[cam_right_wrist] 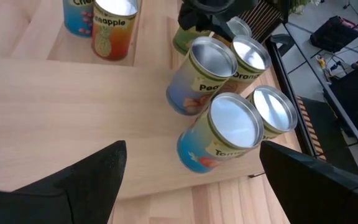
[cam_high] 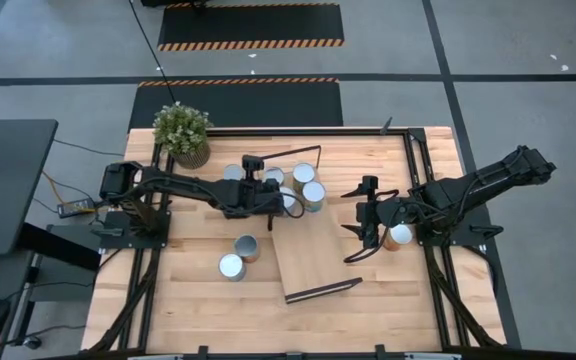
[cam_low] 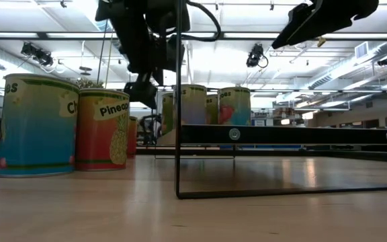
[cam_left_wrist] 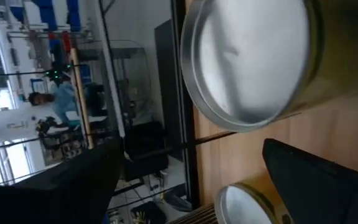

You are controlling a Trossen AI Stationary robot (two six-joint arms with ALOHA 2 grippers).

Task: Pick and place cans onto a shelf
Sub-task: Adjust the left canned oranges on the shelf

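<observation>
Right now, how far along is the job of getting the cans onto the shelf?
Done: at least four cans stand clustered at one end of the shelf. In hand: the left gripper is at that cluster, while the right gripper hovers open and empty beside the shelf. Left: two loose cans on the table beside the shelf, and one can by the right arm.

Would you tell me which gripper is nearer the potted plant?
Left. The left gripper reaches over the cans beside the potted plant; the right gripper hovers at the shelf's far side.
</observation>
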